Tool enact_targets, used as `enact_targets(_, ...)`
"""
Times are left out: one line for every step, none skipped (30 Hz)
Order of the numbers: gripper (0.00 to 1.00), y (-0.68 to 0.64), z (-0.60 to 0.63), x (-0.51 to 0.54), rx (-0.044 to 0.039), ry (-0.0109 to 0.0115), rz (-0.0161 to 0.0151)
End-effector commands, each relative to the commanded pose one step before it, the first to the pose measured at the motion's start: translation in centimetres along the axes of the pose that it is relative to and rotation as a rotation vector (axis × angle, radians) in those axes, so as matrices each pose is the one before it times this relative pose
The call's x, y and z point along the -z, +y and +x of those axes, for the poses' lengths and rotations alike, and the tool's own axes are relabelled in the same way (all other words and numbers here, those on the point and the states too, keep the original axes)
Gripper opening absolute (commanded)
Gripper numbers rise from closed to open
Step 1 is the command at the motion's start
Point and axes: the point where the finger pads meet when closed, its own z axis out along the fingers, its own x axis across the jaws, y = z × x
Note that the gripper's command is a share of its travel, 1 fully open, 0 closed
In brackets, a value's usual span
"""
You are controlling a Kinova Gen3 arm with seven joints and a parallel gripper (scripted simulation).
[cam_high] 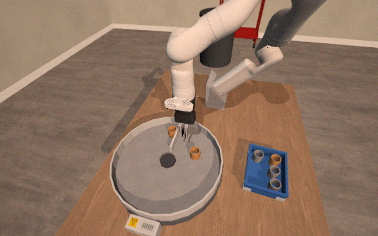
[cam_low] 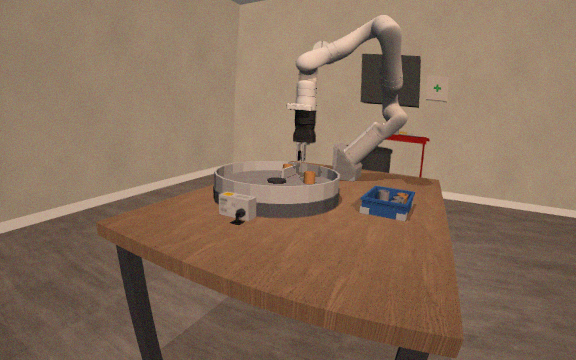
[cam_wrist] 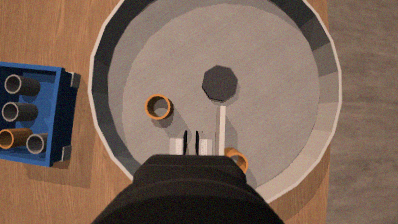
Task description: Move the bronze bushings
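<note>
Nearest, the gripper (cam_wrist: 191, 141) hung over the disc (cam_wrist: 270, 130) with its fingers nearly closed on nothing. Two bronze bushings (cam_wrist: 159, 107) (cam_wrist: 237, 159) stood upright on it, open ends up. Farther off, the crate (cam_high: 252, 174) kept a third bronze bushing (cam_high: 275, 159), upright in the top view; the wrist view foreshortened it sideways.
</note>
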Motion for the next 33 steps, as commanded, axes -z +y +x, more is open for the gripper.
enact_targets(0.36, 0.162, -0.527, 0.174, -0.00230, 0.00147, -0.00361)
enact_targets(0.36, 0.026, -0.366, -0.003, 0.00003, -0.00005, -0.00001)
enact_targets(0.36, -0.109, -0.567, 0.191, 0.00343, 0.00245, 0.00343)
enact_targets(0.36, 0.060, -0.608, -0.015, 0.00004, -0.00021, -0.00011)
enact_targets(0.36, 0.085, -0.736, -0.023, 0.00007, -0.00031, -0.00018)
enact_targets(0.36, 0.118, -0.865, -0.034, 0.00012, -0.00043, -0.00028)
enact_targets(0.36, 0.000, 0.000, 0.000, 0.00000, 0.00000, 0.00000)
enact_targets(0.36, 0.000, 0.000, 0.000, 0.00000, 0.00000, 0.00000)
enact_targets(0.36, 0.116, -1.028, -0.032, 0.00008, -0.00036, -0.00021)
enact_targets(0.36, 0.058, -1.251, -0.009, -0.00009, -0.00001, 0.00020)
enact_targets(0.36, 0.112, -1.380, -0.028, -0.00001, -0.00027, 0.00010)
enact_targets(0.36, 0.129, -1.167, -0.036, 0.00006, -0.00040, -0.00002)
enact_targets(0.36, 0.059, -0.925, -0.013, -0.00003, -0.00007, 0.00005)
enact_targets(0.36, 0.048, -0.996, -0.009, -0.00006, -0.00002, 0.00009)
enact_targets(0.36, 0.076, -1.003, -0.018, 0.00000, -0.00019, 0.00003)
enact_targets(0.36, 0.080, -0.998, -0.019, 0.00000, -0.00018, 0.00000)
enact_targets(0.36, 0.064, -0.990, -0.015, -0.00004, -0.00002, -0.00001)
enact_targets(0.36, 0.021, -0.978, -0.001, -0.00013, 0.00033, 0.00004)
enact_targets(0.36, 0.002, -0.970, 0.005, -0.00017, 0.00045, 0.00008)
enact_targets(0.36, 0.029, -0.972, -0.002, -0.00011, 0.00021, 0.00006)
enact_targets(0.36, 0.057, -0.976, -0.009, -0.00006, -0.00003, 0.00002)
enact_targets(0.36, 0.028, -0.969, -0.005, -0.00008, 0.00024, -0.00002)
enact_targets(0.36, 0.051, -0.971, -0.010, -0.00059, 0.00004, -0.00005)
enact_targets(0.36, 0.000, 0.000, 0.000, 0.00000, 0.00000, 0.00000)
enact_targets(0.36, 0.000, 0.000, 0.000, 0.00000, 0.00000, 0.00000)
enact_targets(0.36, 0.141, -1.802, -0.028, 0.00002, -0.00035, -0.00021)
enact_targets(0.36, 0.110, -1.275, -0.023, -0.00251, -0.00030, -0.00021)
enact_targets(0.36, 0.056, -0.837, -0.013, -0.00241, -0.00001, -0.00012)
enact_targets(0.36, 0.054, -0.944, -0.012, 0.00549, 0.00007, -0.00012)
enact_targets(0.36, 0.080, -0.945, -0.016, -0.01060, -0.00022, -0.00016)
enact_targets(0.36, 0.099, -0.938, -0.017, 0.00529, -0.00033, -0.00020)
enact_targets(0.36, 0.101, -0.929, -0.018, -0.00083, -0.00039, -0.00023)
enact_targets(0.36, 0.038, -0.922, -0.014, -0.00771, 0.00034, -0.00018)
